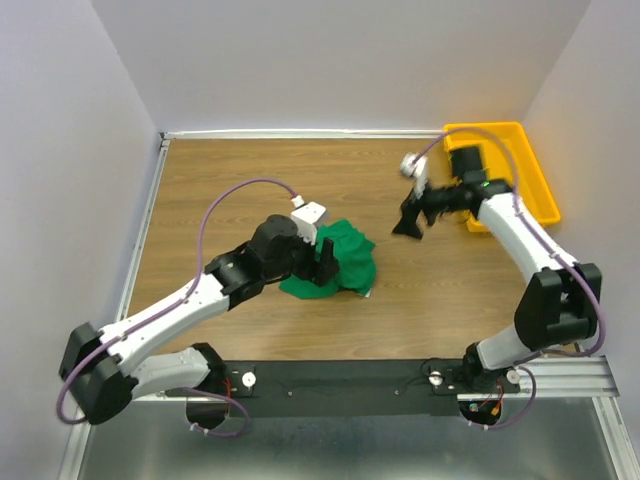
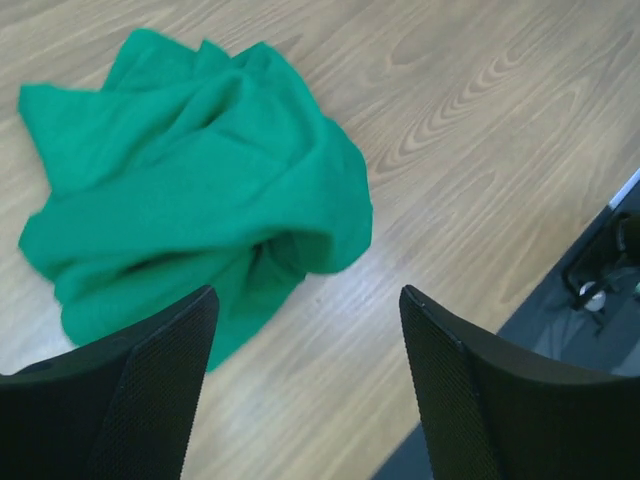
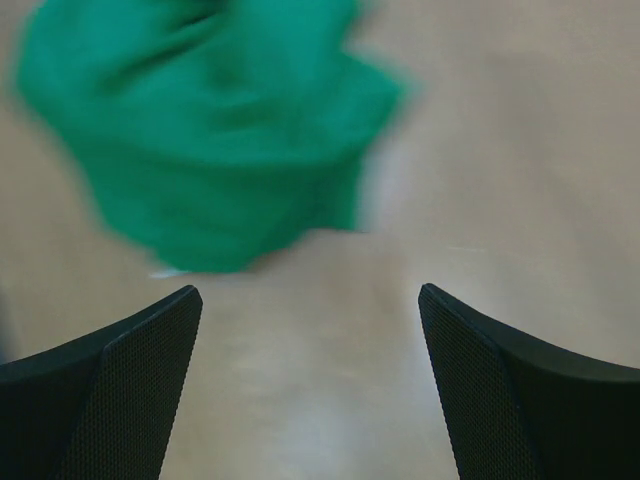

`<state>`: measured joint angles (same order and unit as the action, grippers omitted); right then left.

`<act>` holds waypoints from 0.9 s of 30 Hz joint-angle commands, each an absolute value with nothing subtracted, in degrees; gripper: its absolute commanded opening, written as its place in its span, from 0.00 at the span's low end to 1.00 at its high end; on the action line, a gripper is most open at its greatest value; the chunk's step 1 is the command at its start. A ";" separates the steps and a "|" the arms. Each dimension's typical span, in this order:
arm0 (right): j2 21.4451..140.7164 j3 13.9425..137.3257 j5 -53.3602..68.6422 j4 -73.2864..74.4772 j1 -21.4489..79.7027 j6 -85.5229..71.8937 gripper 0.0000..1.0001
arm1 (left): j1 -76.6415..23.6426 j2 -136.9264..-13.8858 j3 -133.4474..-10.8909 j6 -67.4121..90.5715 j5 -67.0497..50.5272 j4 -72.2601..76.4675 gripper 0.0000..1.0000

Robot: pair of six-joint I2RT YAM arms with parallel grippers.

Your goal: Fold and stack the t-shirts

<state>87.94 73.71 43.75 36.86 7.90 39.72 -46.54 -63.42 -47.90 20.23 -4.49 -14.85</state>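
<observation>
A crumpled green t-shirt [image 1: 342, 258] lies in a heap on the wooden table, near the middle. It also shows in the left wrist view [image 2: 190, 190] and, blurred, in the right wrist view [image 3: 210, 130]. My left gripper [image 1: 325, 262] is open and empty, hovering over the shirt's near-left edge; its fingers [image 2: 150, 370] stand wide apart. My right gripper [image 1: 409, 220] is open and empty, to the right of the shirt and apart from it, above bare table.
A yellow bin [image 1: 530, 170] stands at the back right, partly behind my right arm. White walls enclose the table [image 1: 230, 180] on three sides. The black mounting rail [image 1: 350, 380] runs along the near edge.
</observation>
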 commanded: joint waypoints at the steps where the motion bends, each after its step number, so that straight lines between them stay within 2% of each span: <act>1: 82.63 62.86 50.25 44.51 24.01 41.26 0.93 | -46.23 -54.61 -45.54 30.11 -0.44 -17.67 0.86; 2: 81.75 61.36 46.53 40.47 27.04 37.65 0.89 | -45.97 -53.54 -43.70 31.97 -0.44 -16.45 0.88; 5: 82.35 60.82 34.75 36.14 31.46 27.27 0.88 | -44.57 -51.51 -40.79 38.73 -0.44 -14.68 0.89; 8: 82.79 60.21 25.27 32.18 34.27 24.98 0.89 | -43.42 -51.68 -37.10 45.32 -0.44 -15.55 0.89; 15: 86.65 61.69 18.55 25.42 39.72 15.41 0.87 | -42.37 -48.61 -30.51 59.73 5.70 -19.06 0.86; 18: 89.29 63.80 18.46 24.61 39.99 13.10 0.84 | -40.78 -48.34 -27.08 63.63 6.94 -20.13 0.85; 20: 91.05 64.68 19.24 24.61 39.99 10.99 0.75 | -39.29 -49.21 -25.15 64.94 6.51 -17.85 0.83; 21: 92.27 65.38 19.42 24.70 40.08 10.20 0.65 | -38.85 -49.74 -23.66 65.30 6.42 -15.23 0.83; 22: 92.63 65.74 19.42 24.70 39.99 9.85 0.49 | -37.89 -51.23 -22.51 64.95 5.89 -11.38 0.82; 25: 91.94 65.74 18.81 24.79 39.90 9.67 0.31 | -35.70 -56.66 -21.80 62.42 3.96 -6.26 0.82; 26: 91.41 65.74 18.63 24.79 39.90 9.67 0.20 | -34.90 -58.60 -21.80 61.36 2.74 -4.15 0.82; 27: 90.71 65.31 18.46 24.87 39.99 9.84 0.16 | -34.20 -60.62 -22.58 60.39 0.90 -1.61 0.82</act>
